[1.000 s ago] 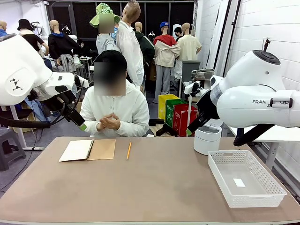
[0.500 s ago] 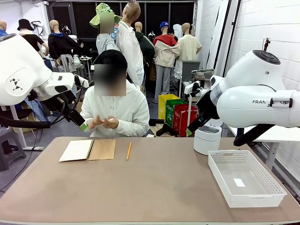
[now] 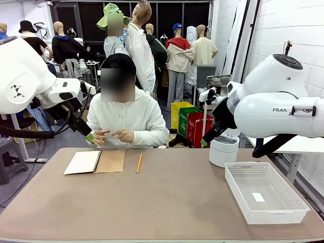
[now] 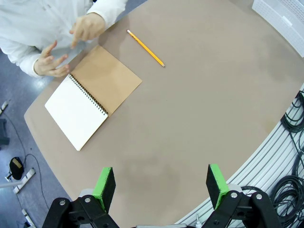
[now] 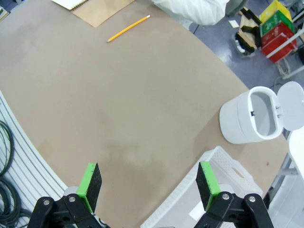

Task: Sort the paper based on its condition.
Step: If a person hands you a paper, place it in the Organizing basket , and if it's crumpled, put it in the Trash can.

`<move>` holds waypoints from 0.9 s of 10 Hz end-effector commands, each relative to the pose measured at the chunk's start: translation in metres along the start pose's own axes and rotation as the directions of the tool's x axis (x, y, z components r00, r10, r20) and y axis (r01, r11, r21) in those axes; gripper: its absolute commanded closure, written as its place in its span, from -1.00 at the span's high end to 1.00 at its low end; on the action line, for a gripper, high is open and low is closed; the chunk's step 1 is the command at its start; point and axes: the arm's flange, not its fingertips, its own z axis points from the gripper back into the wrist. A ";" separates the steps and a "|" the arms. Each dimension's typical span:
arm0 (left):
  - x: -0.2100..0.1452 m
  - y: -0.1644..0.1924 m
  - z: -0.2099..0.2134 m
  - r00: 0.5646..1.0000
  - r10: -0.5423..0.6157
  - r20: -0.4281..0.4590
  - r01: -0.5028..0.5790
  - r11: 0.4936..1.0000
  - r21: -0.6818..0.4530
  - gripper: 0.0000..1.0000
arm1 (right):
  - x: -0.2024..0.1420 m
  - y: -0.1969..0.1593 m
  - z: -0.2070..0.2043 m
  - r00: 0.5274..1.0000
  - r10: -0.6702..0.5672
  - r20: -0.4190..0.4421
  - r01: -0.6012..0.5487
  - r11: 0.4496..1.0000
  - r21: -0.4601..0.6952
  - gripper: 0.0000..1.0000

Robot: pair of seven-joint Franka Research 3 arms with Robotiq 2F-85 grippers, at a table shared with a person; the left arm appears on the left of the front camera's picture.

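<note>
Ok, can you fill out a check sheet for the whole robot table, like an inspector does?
Surface: brown table, faint darker patches.
Job's things: a white page, bound in the open spiral notebook at the far left.
Clutter: yellow pencil beside the notebook; white basket at the right, a small white slip inside; white bin beyond it, lid open.
Grippers: left gripper and right gripper both open, holding nothing, above the table.
Cables: black cables looped below the table's near edge.
Surroundings: a person sits at the far side, one hand near the notebook; coloured crates behind.
</note>
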 end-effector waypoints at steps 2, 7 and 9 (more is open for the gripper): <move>0.000 -0.001 0.001 1.000 -0.008 0.006 0.008 1.000 -0.018 1.00 | 0.000 0.000 0.000 1.000 0.000 0.001 0.000 1.000 0.004 1.00; 0.000 -0.001 0.001 1.000 -0.008 0.006 0.008 1.000 -0.018 1.00 | 0.000 0.000 0.000 1.000 0.000 0.001 0.000 1.000 0.004 1.00; 0.000 -0.001 0.001 1.000 -0.008 0.006 0.008 1.000 -0.018 1.00 | 0.000 0.000 0.000 1.000 0.000 0.001 0.000 1.000 0.004 1.00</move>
